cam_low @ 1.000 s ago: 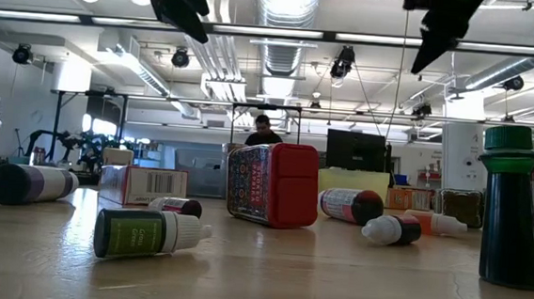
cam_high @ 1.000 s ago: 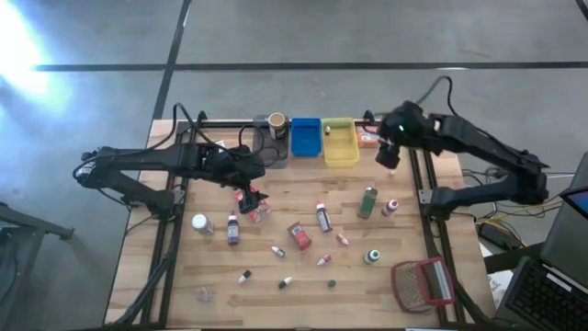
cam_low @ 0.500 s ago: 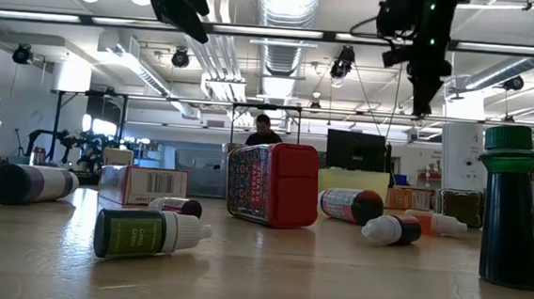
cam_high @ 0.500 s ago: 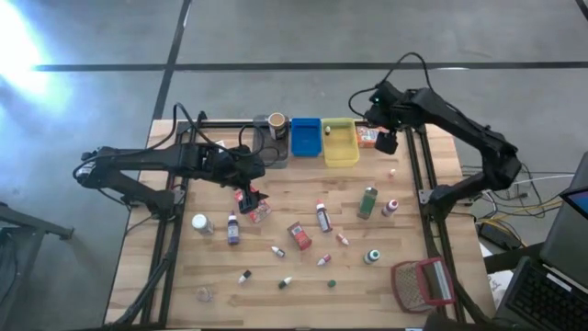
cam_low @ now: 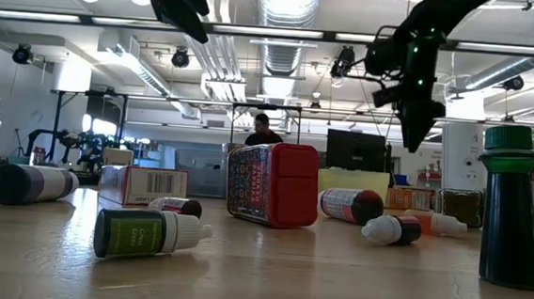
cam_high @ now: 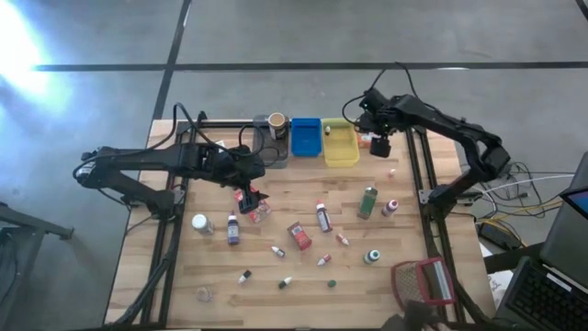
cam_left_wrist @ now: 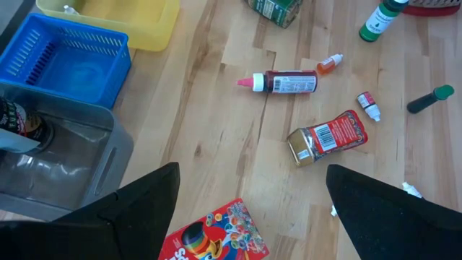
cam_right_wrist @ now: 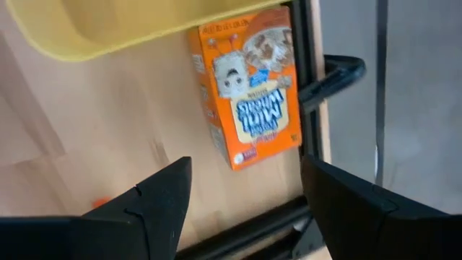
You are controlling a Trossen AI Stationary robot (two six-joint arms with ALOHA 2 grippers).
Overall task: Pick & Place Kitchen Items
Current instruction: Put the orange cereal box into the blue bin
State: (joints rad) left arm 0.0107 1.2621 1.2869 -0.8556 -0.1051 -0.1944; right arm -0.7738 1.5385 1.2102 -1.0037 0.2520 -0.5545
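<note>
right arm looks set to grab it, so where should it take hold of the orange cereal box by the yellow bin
Likely across its two long side edges, coming straight down. The orange cereal box lies flat, printed face up, beside the yellow bin and close to the table's black rail, so only the narrow sides offer a pinch. The right hand is open above it; the rail side looks tight.

Counter (cam_high: 294, 198): your wooden slatted top.
Far edge: your grey bin (cam_high: 272, 142), blue bin (cam_high: 305, 138), yellow bin (cam_high: 340, 147), orange box (cam_high: 367, 138).
Middle: red packet (cam_high: 299, 235), green bottle (cam_high: 368, 201), small bottles scattered.
Near right corner: red-framed mesh object (cam_high: 423, 283).
</note>
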